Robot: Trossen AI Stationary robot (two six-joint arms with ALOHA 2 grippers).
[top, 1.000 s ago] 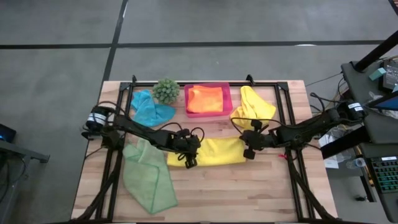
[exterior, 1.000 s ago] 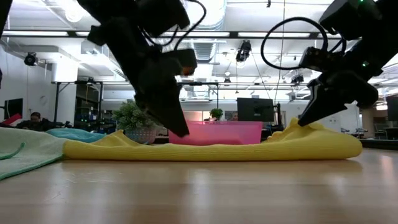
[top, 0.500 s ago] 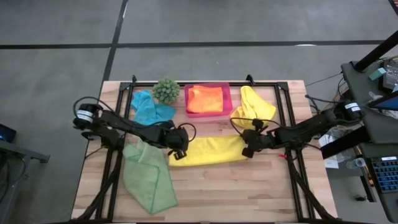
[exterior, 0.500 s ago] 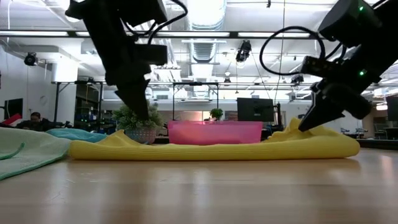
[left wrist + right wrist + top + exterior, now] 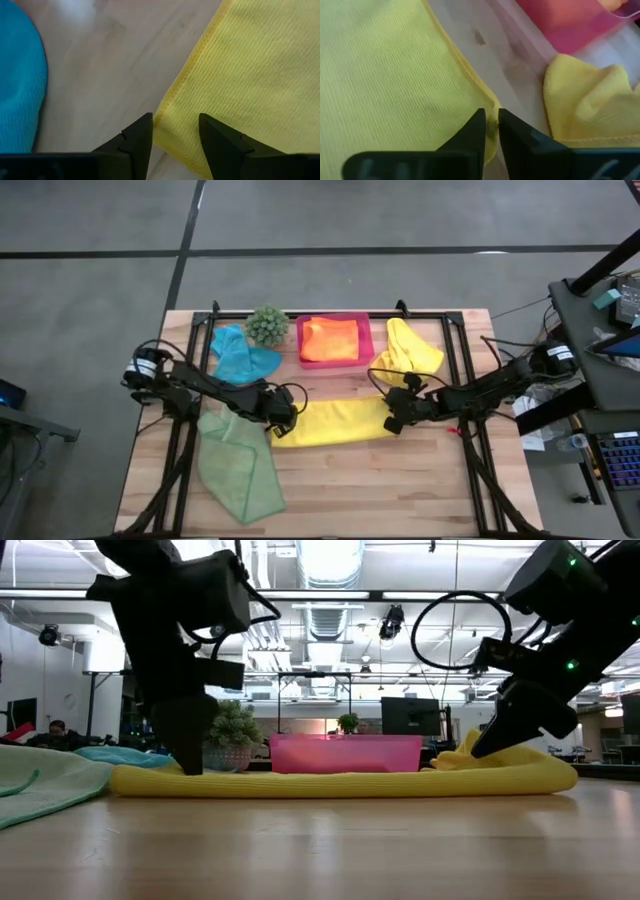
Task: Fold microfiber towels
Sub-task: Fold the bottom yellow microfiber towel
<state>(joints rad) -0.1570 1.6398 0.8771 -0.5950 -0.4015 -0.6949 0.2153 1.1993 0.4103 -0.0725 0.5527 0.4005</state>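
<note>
Grippers at opposite ends of folded yellow towel [image 5: 335, 423].
Left gripper [image 5: 175, 131] retreated to the edge, spread; right gripper [image 5: 490, 125] pinching the corner, as before.

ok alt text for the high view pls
Two dark arms meet at a folded yellow towel mid-table, left gripper at one end, right gripper at the other. Around lie green, teal, yellow towels.

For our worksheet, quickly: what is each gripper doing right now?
Left gripper: open, fingers astride the edge of the flat yellow towel.
Right gripper: nearly closed, pinching that towel's corner.
</note>
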